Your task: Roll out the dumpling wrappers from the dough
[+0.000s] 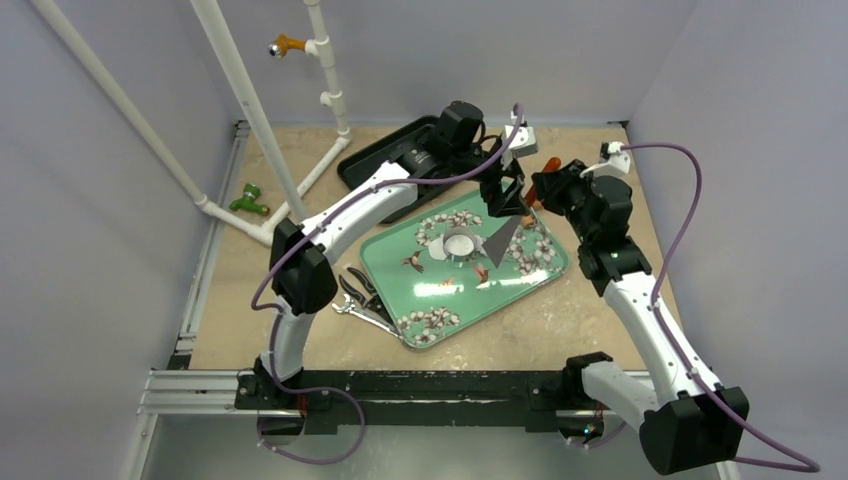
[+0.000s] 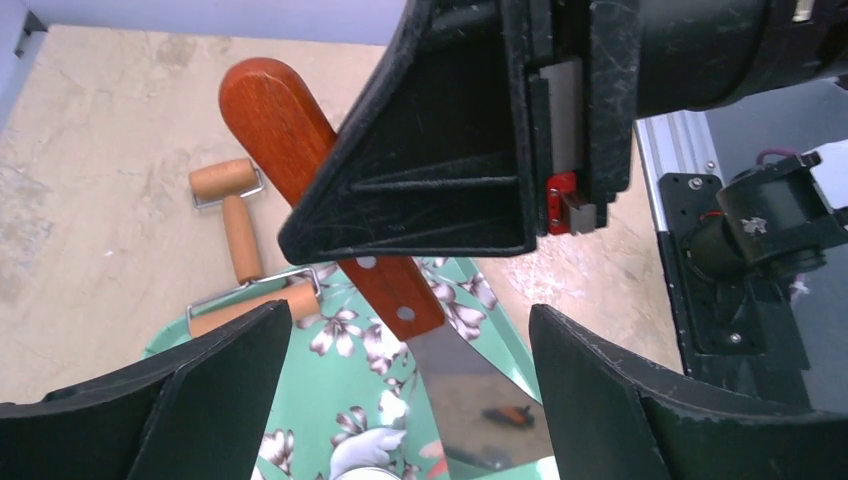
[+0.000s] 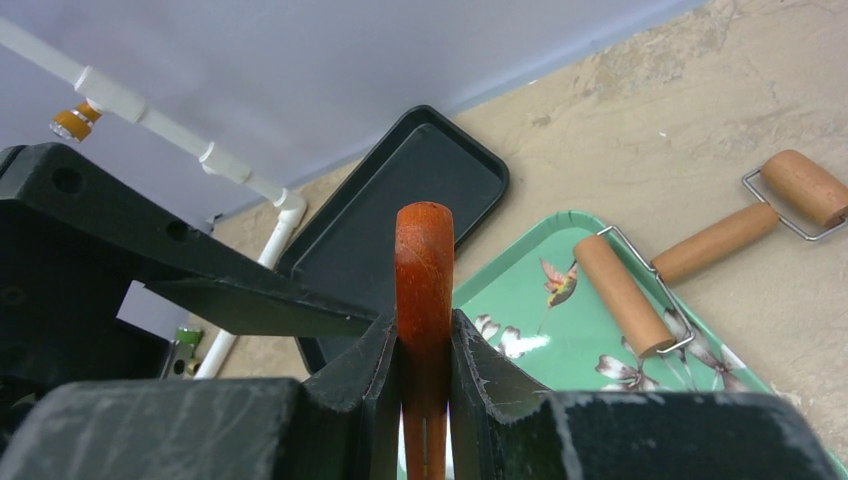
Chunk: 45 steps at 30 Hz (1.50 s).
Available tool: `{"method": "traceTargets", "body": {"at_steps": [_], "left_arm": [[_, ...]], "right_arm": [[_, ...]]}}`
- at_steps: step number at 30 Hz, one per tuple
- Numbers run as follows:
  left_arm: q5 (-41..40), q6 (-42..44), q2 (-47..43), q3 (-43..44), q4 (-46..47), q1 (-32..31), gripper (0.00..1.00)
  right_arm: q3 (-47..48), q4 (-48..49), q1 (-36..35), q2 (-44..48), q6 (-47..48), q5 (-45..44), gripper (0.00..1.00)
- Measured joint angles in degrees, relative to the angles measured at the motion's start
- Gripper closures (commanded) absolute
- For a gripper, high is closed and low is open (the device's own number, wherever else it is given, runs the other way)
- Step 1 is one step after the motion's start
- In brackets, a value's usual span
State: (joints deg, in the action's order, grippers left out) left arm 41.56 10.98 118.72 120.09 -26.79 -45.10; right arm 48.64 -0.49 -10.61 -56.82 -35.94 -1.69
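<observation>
On the green flowered tray a white dough wrapper lies inside a shiny metal ring. My right gripper is shut on the red wooden handle of a scraper. Its steel blade slants down over the tray just right of the ring. My left gripper stands wide open right beside it, its fingers either side of the blade without touching. The handle runs up under the right gripper in the left wrist view.
A two-headed wooden roller lies across the tray's far corner and onto the table. A black tray sits behind the green one. Pliers and metal tools lie at the tray's left edge. White pipes stand at the back left.
</observation>
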Motion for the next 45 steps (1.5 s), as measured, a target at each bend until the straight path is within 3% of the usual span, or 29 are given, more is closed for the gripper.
{"method": "traceTargets", "body": {"at_steps": [14,26,38,41,43,45], "left_arm": [[-1.6,-0.46,1.84,-2.82,5.22,-0.74,0.27],[-3.02,-2.69,2.36,-3.56,7.37,-1.51,1.0],[-3.69,-1.95,2.36,-3.56,5.99,-1.53,1.0],[-3.69,-1.79,2.38,-3.56,5.9,-1.42,1.0],[-3.69,-1.75,2.38,-3.56,5.88,-1.42,1.0],[-3.69,-1.38,2.38,-3.56,5.75,-1.42,1.0]], "right_arm": [[0.2,-0.79,-0.02,2.21,-2.78,2.47,1.0],[0.17,-1.16,-0.22,2.91,-3.76,3.19,1.0],[-0.7,-0.79,-0.24,2.89,-3.96,3.8,1.0],[-0.74,-0.76,-0.24,2.86,-3.96,3.87,0.88],[-0.76,-0.76,-0.24,2.8,-3.98,3.93,0.72],[-0.76,-0.74,-0.22,2.67,-4.22,4.39,0.49]]}}
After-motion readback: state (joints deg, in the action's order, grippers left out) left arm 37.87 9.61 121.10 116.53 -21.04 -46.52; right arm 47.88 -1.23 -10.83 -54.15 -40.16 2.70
